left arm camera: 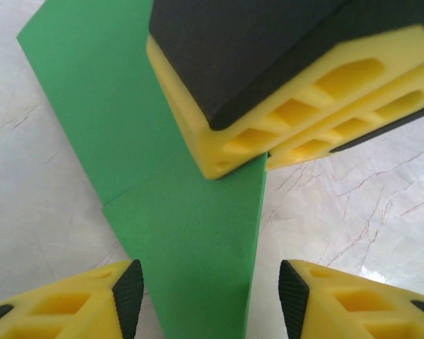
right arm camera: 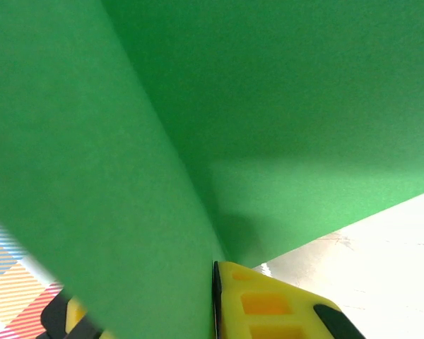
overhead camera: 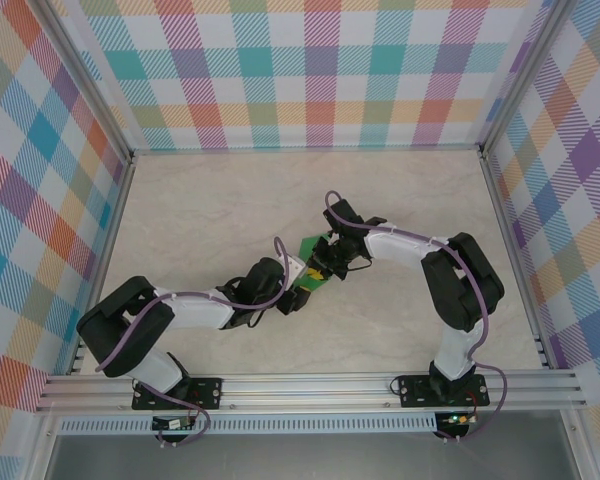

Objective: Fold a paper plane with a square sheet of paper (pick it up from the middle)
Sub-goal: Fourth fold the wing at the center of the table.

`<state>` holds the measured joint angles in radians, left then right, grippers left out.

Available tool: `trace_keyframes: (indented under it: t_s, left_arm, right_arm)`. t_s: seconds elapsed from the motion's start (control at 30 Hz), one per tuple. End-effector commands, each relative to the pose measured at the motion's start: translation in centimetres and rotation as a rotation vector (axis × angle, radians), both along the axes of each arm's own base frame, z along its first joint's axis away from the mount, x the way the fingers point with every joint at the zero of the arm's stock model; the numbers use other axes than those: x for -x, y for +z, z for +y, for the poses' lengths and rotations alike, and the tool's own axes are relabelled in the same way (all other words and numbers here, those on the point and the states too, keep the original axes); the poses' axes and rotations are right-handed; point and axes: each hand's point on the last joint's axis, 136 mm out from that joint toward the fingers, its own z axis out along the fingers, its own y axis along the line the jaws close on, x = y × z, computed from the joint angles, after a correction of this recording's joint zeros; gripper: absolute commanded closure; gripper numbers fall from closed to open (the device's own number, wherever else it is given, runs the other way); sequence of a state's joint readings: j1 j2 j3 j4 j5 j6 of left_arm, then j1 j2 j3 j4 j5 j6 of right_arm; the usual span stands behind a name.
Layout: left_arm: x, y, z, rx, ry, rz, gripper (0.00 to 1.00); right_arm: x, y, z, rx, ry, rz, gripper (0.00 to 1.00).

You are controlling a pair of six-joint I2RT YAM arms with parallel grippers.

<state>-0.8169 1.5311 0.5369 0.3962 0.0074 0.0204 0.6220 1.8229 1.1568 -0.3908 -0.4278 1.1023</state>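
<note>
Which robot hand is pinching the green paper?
The right gripper: it is shut on the green paper. The left gripper straddles it, jaws apart.

— What colour is the sheet of paper (left arm camera: 177, 226)?
— Bright green, plain, no print. It looks a shade darker in the right wrist view, where its curve falls into shadow.
— And the table (overhead camera: 210, 210)?
— Pale cream, marbled with thin grey-brown veins.
— The walls (overhead camera: 310, 70)?
— White, with a plaid of teal, orange, pink, purple and yellow stripes.
— The arms (overhead camera: 195, 312)?
— Black and white casings, with purple cables (overhead camera: 410, 238) running along them.
— The left gripper (left arm camera: 208, 300) and right gripper (left arm camera: 265, 161)?
— Yellow fingers with black pads (left arm camera: 129, 296).
— The rail (overhead camera: 310, 385)?
— Silver-grey metal.
</note>
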Motion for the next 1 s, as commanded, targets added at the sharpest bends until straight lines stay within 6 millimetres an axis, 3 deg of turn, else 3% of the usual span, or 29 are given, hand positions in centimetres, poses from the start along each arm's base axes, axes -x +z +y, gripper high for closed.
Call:
trace_keyframes:
  t_s: [0.0, 0.17, 0.37, 0.5, 0.67, 0.83, 0.97]
  left_arm:
    - [0.3, -0.1, -0.5, -0.001, -0.038, -0.026, 0.47]
    - [0.1, -0.6, -0.4, -0.016, -0.032, -0.034, 0.53]
    - [0.4, -0.7, -0.5, -0.012, -0.052, -0.027, 0.62]
    - [0.4, -1.0, -0.5, -0.018, -0.053, -0.023, 0.66]
    - [0.4, -1.2, -0.6, -0.022, -0.054, -0.020, 0.70]
    - [0.3, -1.2, -0.8, -0.013, -0.056, -0.017, 0.73]
    - [0.3, -1.2, -0.8, -0.008, -0.054, -0.014, 0.65]
  right_arm:
    - [0.0, 0.2, 0.0, -0.001, -0.011, 0.043, 0.89]
    - [0.1, 0.1, -0.2, 0.011, -0.010, 0.048, 0.88]
    - [0.1, -0.4, -0.9, 0.031, 0.011, 0.036, 0.76]
    - [0.1, -0.6, -1.4, 0.049, 0.020, 0.039, 0.76]
    - [0.1, -0.8, -1.9, 0.067, 0.019, 0.045, 0.79]
    - [0.0, -1.0, -2.1, 0.084, 0.026, 0.051, 0.90]
    - [-0.2, -0.8, -2.0, 0.080, 0.031, 0.046, 0.94]
